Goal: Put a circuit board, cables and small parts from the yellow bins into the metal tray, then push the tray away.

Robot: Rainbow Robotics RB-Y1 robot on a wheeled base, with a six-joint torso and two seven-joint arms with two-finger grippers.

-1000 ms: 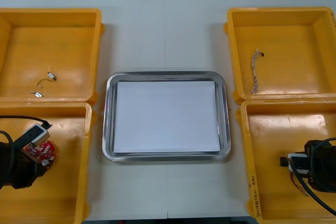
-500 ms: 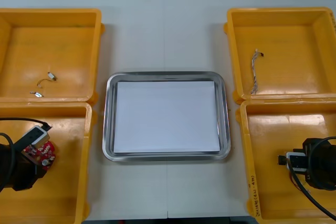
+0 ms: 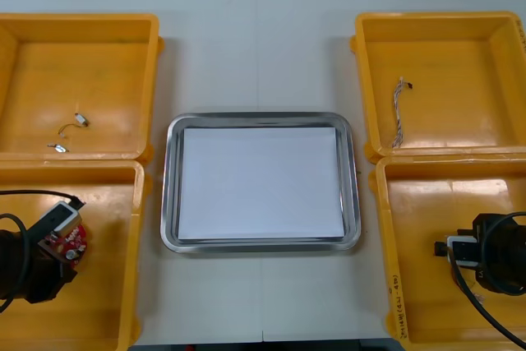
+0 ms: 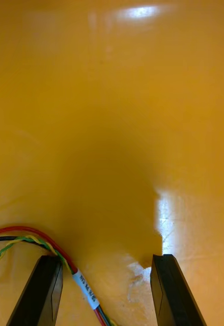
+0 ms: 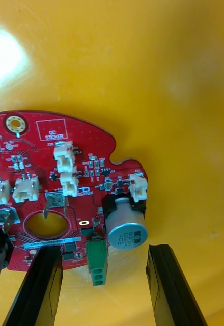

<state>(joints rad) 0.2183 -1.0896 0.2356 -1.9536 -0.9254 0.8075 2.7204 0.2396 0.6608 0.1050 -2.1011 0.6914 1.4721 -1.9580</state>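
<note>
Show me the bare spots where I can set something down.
The metal tray is bare inside. Bare table lies beyond it, between the far-left bin and far-right bin, and in a narrower strip at its near rim. Crowded: the near-left bin, left gripper over the circuit board; the near-right bin, right gripper over the cable.

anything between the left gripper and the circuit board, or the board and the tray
Nothing visible at the left gripper: its open fingers straddle the circuit board's edge. Toward the metal tray, the yellow bin's wall stands between, so the board must go over it. The right gripper hangs in another bin.
</note>
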